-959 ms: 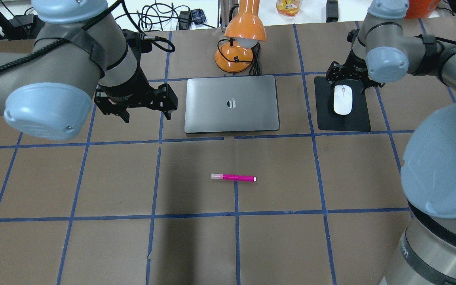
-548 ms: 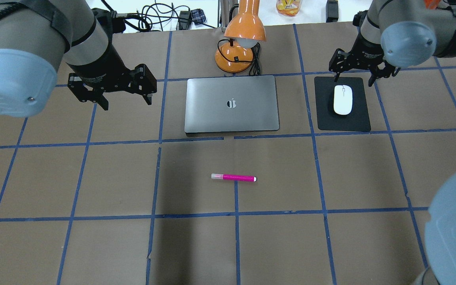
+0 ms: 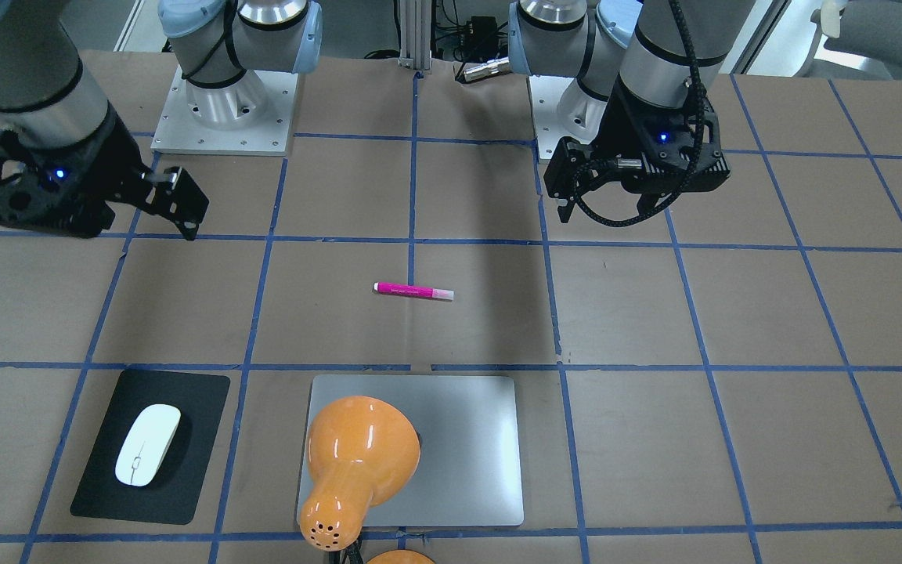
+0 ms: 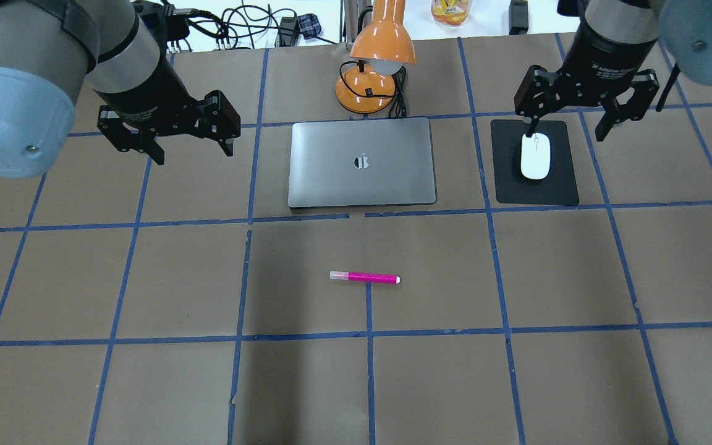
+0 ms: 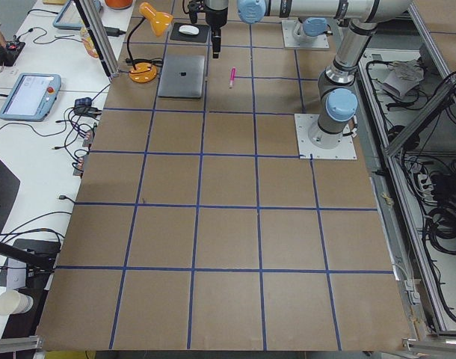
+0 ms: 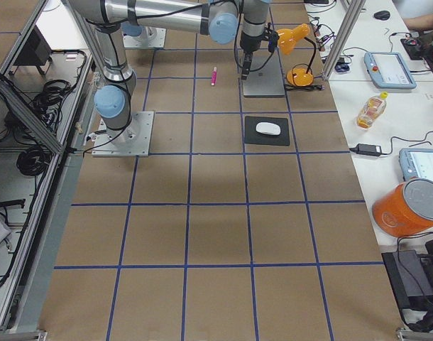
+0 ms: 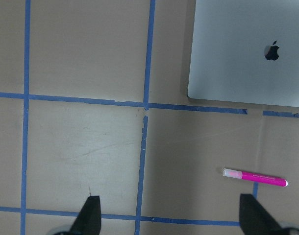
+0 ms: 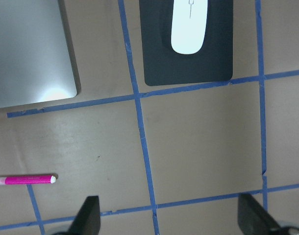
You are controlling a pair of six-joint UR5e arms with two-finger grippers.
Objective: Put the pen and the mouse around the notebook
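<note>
The counter is covered in brown paper marked into squares by blue tape. The grey notebook lies flat at its far side, an orange lamp just behind it. The white mouse sits on a black mat to the notebook's right. The pink pen lies on the robot's side of the notebook, apart from it, across a tape line. The left hand hangs wide open and empty left of the notebook. The right hand, equally spread and empty, hangs on the robot's side of the mat. A side bench holds cables, tablets and a bottle.
</note>
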